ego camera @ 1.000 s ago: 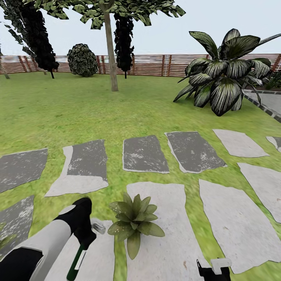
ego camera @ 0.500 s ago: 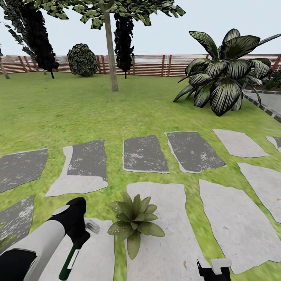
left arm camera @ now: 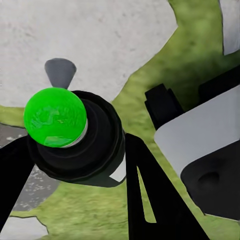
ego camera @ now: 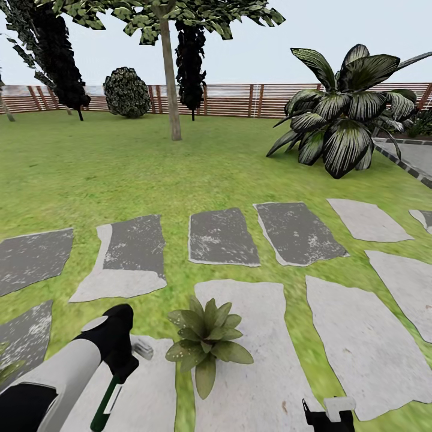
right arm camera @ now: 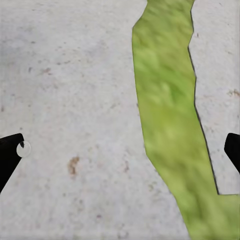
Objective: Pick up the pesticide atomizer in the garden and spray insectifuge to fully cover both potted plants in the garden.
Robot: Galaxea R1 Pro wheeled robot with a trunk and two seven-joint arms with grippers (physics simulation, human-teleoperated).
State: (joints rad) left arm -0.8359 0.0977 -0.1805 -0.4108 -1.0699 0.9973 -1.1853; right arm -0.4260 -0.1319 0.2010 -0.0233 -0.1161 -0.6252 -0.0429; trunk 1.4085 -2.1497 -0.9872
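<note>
Left gripper (ego camera: 123,367): my fingers are clamped on the pesticide atomizer (ego camera: 106,403), its dark-green body hanging below my wrist, black top with a bright-green ball and grey nozzle.
Right gripper (ego camera: 327,417): jaws spread apart, idle over pale stone.
Potted plant (ego camera: 204,342): low rosette of pointed, matte leaves, just beside the left gripper.
Risk: the bottle looks tilted, so spray could miss the leaves; the slim smooth body might slip.
Beyond: rough stepping stones (ego camera: 223,237), grass, slatted fence (ego camera: 240,99).

Head camera high over lawn (ego camera: 120,174); wrist cameras close, groundward.
</note>
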